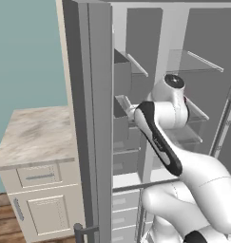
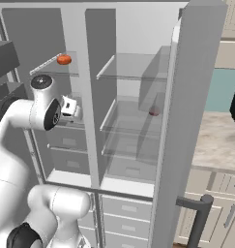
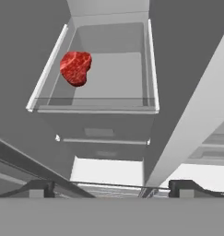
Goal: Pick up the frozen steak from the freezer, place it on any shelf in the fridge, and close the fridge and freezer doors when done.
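While the gripper (image 3: pixel 111 186) is hanging over the freezer (image 3: pixel 104 124) with its jaws spread wide and gripping nothing, the frozen steak (image 3: pixel 76 67) is lying up ahead on the clear glass shelf, hugging its left edge toward the back corner, long axis running roughly front to back, well apart from both fingertips.

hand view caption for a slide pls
Open gripper above a freezer shelf holding the frozen steak at its left side.
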### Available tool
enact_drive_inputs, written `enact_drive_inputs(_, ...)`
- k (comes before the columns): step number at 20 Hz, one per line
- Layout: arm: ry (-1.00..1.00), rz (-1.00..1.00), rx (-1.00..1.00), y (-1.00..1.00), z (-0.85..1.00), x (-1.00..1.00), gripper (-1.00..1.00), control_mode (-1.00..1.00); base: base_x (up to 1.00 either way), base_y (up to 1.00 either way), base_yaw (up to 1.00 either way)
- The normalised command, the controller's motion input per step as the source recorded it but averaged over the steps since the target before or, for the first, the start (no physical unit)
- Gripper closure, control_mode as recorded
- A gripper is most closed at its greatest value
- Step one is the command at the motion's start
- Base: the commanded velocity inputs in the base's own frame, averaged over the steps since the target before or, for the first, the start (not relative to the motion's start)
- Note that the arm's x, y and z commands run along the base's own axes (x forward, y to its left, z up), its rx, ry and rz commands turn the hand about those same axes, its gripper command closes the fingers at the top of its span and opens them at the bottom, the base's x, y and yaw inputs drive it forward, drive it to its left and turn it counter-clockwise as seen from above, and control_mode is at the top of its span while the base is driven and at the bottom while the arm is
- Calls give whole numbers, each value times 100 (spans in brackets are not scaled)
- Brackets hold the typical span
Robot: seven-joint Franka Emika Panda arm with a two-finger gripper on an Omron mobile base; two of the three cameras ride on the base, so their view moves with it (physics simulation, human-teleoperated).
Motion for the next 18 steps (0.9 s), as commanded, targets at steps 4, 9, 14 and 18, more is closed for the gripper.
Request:
enact_drive_inputs(4, -14, 0, 7, 8, -26, 0, -100, -100, 0, 0, 0)
enact_drive_inputs(9, -12, 0, 2, 13, -9, 8, -100, -100, 0, 0, 0)
enact_drive_inputs(14, -7, 0, 0, 17, -1, 27, -100, -100, 0, 0, 0)
enact_drive_inputs(18, -7, 5, 0, 6, -3, 27, -100, -100, 0, 0, 0)
